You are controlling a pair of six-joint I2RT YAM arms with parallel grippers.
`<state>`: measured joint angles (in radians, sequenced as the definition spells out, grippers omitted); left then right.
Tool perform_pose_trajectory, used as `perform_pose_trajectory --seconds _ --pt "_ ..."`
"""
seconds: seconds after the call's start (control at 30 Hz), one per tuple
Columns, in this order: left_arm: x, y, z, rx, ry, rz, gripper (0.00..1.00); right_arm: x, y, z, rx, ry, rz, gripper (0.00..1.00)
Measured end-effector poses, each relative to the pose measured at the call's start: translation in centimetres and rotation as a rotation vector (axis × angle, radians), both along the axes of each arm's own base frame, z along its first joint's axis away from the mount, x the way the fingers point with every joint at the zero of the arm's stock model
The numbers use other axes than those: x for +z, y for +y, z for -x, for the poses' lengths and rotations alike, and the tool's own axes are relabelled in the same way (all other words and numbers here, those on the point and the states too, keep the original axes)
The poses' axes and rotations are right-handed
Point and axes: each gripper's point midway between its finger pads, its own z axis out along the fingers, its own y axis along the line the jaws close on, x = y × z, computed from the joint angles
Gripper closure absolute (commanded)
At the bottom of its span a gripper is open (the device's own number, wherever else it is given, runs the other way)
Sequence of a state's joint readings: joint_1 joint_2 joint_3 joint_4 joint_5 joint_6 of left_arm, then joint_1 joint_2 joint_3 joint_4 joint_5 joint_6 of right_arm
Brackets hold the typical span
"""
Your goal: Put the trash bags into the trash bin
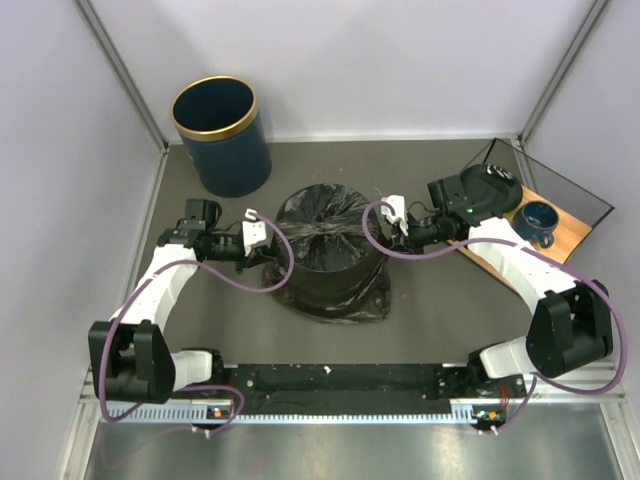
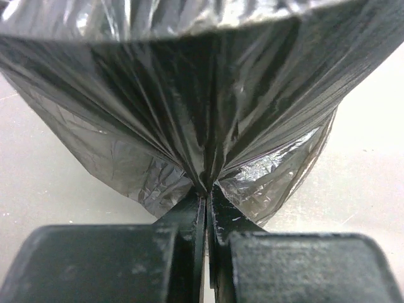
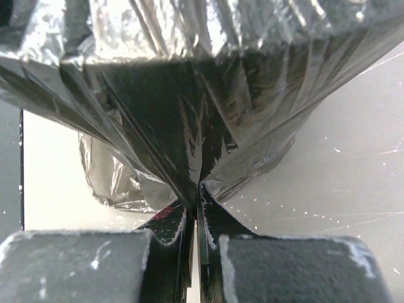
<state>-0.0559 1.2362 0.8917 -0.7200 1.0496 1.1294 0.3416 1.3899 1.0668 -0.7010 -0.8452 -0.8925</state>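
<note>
The trash bag (image 1: pixel 325 250) sits between the two sets of jaws, in the middle of the table (image 1: pixel 440 310). It stands up like a fat black tube. Its loose edge spreads out flat on the table all around the bottom. I cannot tell what is under it.

The left gripper (image 1: pixel 262 233) has its jaws squeezed tight on a fold of the thin plastic on one side. The right gripper (image 1: pixel 393 215) is squeezed tight on a fold on the other side. In both wrist views the shiny plastic fans out from the pinch, up and away from the jaws.

The step now looks like pulling the bag down at the sides. To do it well, both arms should pull down together at the same speed, so the thin plastic does not rip or slip out. They should not pull apart from each other too hard.

The bag's long way runs straight up from the table. Its open end seems to point down, but that is a guess.

The trash bin (image 1: pixel 235 155) stands upright, past the left jaws and away from the arms, well apart from the bag. Its open top faces up.
</note>
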Motion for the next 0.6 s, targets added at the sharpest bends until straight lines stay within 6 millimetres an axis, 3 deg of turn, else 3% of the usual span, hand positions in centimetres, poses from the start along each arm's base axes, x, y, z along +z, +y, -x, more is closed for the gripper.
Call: perform_pose_trajectory --seconds 0.3,0.33,0.4,0.43,0.53,0.6 --pt "-1.4 0.3 -1.0 -0.004 -0.04 0.002 1.0 -1.4 0.7 0.2 -0.012 0.03 -0.065 1.0" --pt "-1.4 0.5 -1.1 -0.003 -0.046 0.0 0.9 -1.6 0.7 0.3 -0.01 0.029 -0.069 0.9" --pt "-1.4 0.7 -1.0 -0.005 -0.055 -0.004 0.52 -1.7 0.6 0.7 -0.012 0.03 -0.071 0.43" --pt "-1.7 1.1 -0.7 0.003 -0.042 -0.028 0.38 -1.9 0.4 1.1 -0.02 0.044 -0.059 0.22" --pt "-2.4 2.3 0.9 0.032 0.046 -0.064 0.23 -2.1 -0.6 2.4 -0.044 0.089 -0.013 0.12" --pt "-1.1 2.8 1.4 0.057 0.061 -0.069 0.17 -1.3 -1.1 2.9 -0.064 0.094 0.005 0.1"
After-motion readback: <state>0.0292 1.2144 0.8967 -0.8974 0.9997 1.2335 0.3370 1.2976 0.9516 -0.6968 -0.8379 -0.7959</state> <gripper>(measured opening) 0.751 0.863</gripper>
